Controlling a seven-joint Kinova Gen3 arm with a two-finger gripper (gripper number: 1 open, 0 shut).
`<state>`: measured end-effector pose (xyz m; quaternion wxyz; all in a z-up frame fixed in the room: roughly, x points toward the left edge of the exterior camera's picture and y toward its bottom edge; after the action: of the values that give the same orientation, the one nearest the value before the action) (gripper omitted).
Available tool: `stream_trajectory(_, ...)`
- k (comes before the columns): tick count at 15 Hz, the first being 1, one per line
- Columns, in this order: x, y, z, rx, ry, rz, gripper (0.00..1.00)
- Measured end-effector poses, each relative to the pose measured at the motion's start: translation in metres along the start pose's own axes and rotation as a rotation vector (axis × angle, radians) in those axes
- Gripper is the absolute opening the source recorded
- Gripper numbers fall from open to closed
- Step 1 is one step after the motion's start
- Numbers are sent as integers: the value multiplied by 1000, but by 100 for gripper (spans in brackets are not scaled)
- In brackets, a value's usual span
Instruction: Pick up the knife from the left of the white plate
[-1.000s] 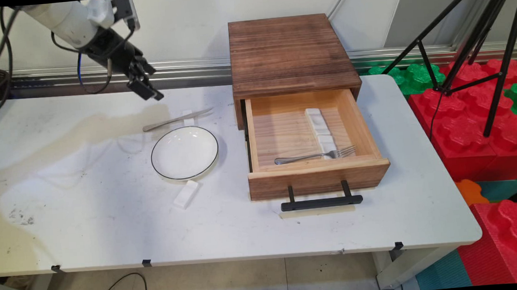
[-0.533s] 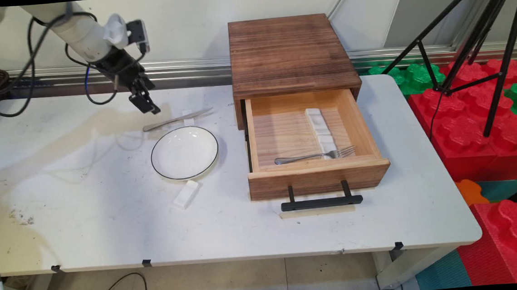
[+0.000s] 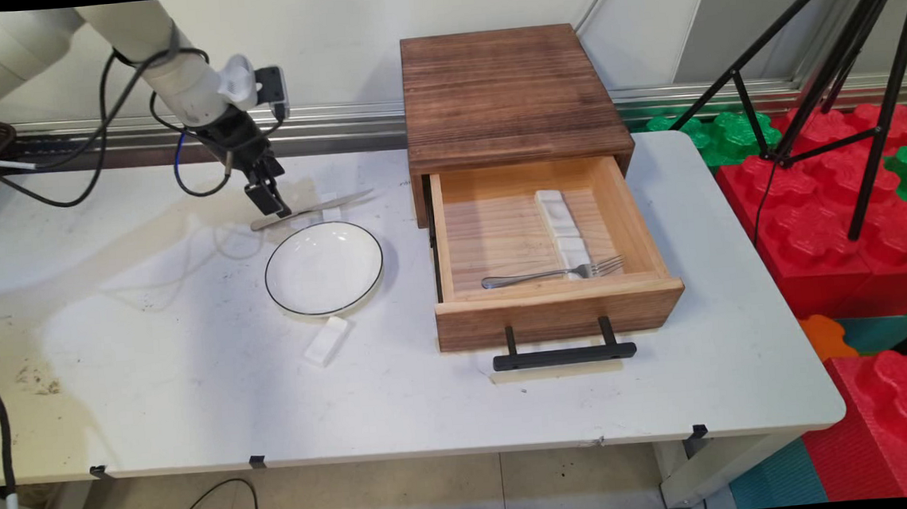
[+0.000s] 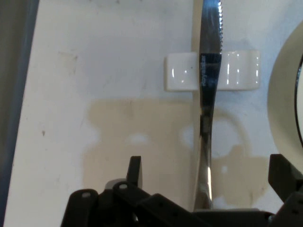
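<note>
A silver knife (image 3: 314,208) lies on the white table behind a white plate (image 3: 323,267) with a black rim. Its blade rests on a small white cutlery rest (image 3: 330,208). My gripper (image 3: 276,209) hangs just above the knife's handle end, pointing down. In the hand view the knife (image 4: 209,94) runs up the middle across the white rest (image 4: 182,72), and its handle lies between my two fingers (image 4: 135,171). The gripper (image 4: 208,182) is open and holds nothing. The plate's edge (image 4: 286,94) shows at the right.
A wooden box (image 3: 506,95) stands right of the plate with its drawer (image 3: 557,311) pulled open; a fork (image 3: 551,274) and a white rest (image 3: 563,227) lie inside. Another white rest (image 3: 326,341) lies in front of the plate. A black tripod (image 3: 847,59) and red foam blocks (image 3: 843,235) stand beyond the table's right edge.
The gripper has come down and to the right, from above the table's back edge to just over the knife's handle. Nothing on the table has moved.
</note>
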<state>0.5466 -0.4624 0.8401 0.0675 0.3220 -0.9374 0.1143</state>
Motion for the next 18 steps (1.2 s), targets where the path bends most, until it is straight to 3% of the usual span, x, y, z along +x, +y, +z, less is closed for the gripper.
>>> stream_trajectory(16, 19, -17, 42, -37, 6, 38, 100)
stream_trajectory(17, 18, -17, 43, -39, 7, 40, 0)
stream_trajectory(18, 18, -17, 43, -43, 8, 44, 0)
